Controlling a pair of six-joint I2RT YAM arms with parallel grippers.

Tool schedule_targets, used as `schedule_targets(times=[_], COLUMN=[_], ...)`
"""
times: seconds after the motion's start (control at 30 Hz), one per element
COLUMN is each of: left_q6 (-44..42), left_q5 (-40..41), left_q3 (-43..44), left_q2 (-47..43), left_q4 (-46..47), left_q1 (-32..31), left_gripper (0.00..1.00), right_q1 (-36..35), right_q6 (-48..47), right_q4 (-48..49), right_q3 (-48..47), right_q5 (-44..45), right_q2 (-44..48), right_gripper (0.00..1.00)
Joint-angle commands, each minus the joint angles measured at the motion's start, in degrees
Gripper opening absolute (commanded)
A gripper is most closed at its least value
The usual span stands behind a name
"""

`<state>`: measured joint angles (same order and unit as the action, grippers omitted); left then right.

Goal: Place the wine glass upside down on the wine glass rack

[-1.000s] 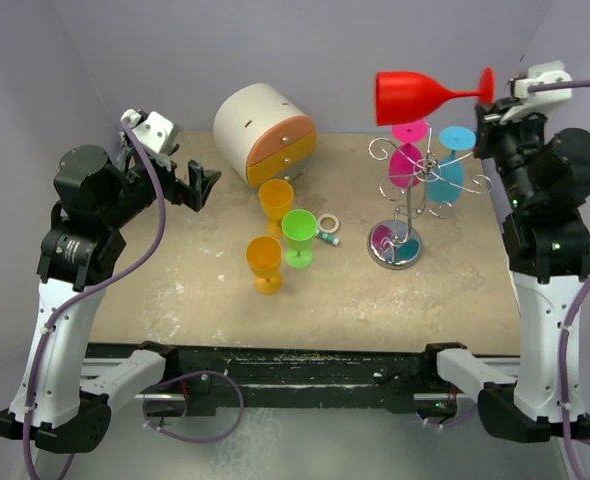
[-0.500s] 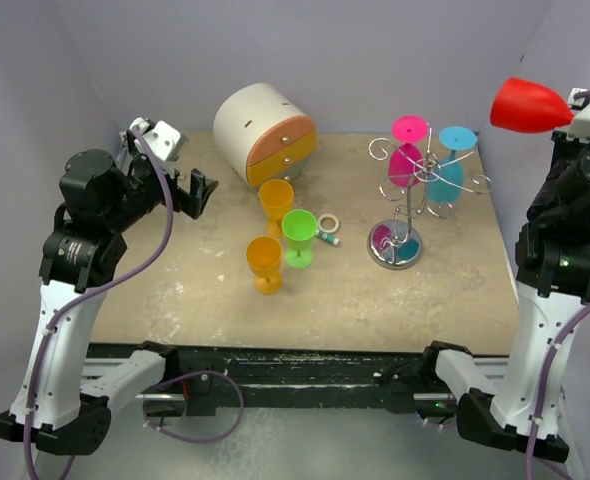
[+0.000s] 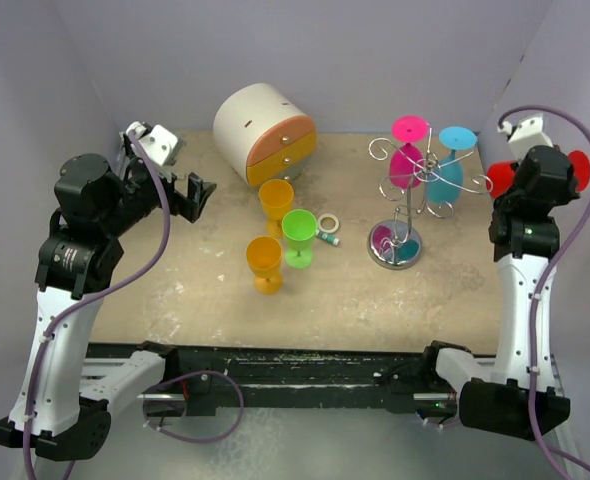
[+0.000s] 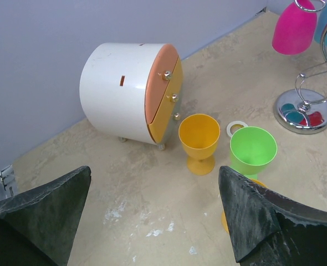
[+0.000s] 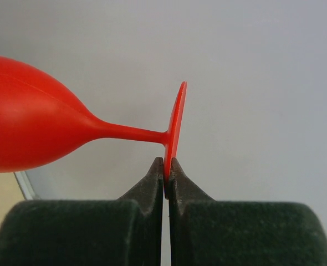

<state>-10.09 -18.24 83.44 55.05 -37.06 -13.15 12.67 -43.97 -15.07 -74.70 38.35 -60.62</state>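
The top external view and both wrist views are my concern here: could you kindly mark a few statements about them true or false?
1. The right gripper is shut on the foot of the red plastic wine glass. True.
2. The silver chrome wire rack holds no glasses. False: a pink plastic wine glass and a teal plastic wine glass hang upside down on the rack.
3. The left gripper is open and holds nothing. True.
4. The green plastic wine glass lies on its side. False: it stands upright on the beige table.
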Motion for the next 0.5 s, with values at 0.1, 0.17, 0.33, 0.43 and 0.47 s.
schedule_targets(times=[0.1,0.17,0.33,0.43,0.47], left_q6=[-0.2,-0.3,-0.1,-0.3,-0.3], left_q5=[-1.5,-1.4,-1.8,-1.6,-1.6], left_q3=[-0.2,0.0,-0.2,-0.6,-0.7], left_q2=[-0.8,-0.7,-0.8,-0.9,-1.0], left_q4=[1.8,1.7,2.0,2.2,2.3], left_q1=[0.5,0.6,0.9,1.0,1.0], left_gripper=[0.99,0.99,0.99,0.99,0.99], right_q1=[0.2,0.1,0.2,0.1,0.2], right_q6=[-21.1,-23.2,-26.5,-30.6,-31.3], right_q4=[5.5,2.1,-5.4,-6.5,-7.4], right_q3=[5.6,4.1,-0.3,-2.0,-2.4], right_q5=[-12.0,-15.7,-23.6,-25.4,-26.6], right_q2=[5.0,4.4,2.3,1.1,0.8], right_gripper=[0.0,0.0,0.0,0.0,0.0])
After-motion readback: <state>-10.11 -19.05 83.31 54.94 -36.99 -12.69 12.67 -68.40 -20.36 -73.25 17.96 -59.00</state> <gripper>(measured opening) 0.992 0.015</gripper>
